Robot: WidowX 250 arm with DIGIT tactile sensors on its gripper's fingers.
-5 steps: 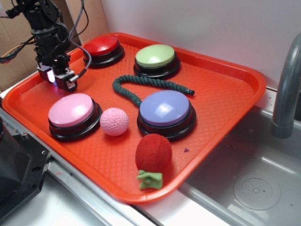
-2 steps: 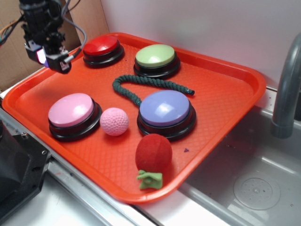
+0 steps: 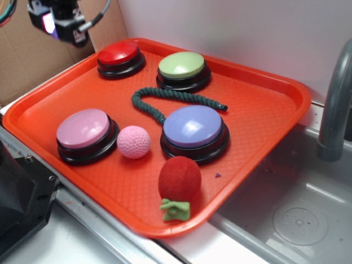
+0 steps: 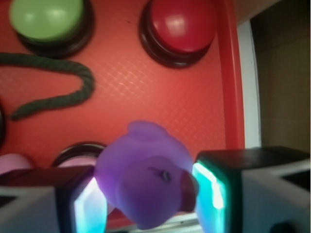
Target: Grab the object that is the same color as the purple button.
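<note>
The black robot pincer (image 3: 58, 25) hangs at the upper left of the exterior view, toward eleven o'clock, lifted clear above the surface, with dark cables trailing from it and a glowing pale patch on its near face. In the wrist view its two fingers (image 4: 221, 187), lit teal along their inner faces, stand at eight and four o'clock and are clamped on the small purple rubber duck (image 4: 143, 177), which fills the gap between them, its head upward.
</note>
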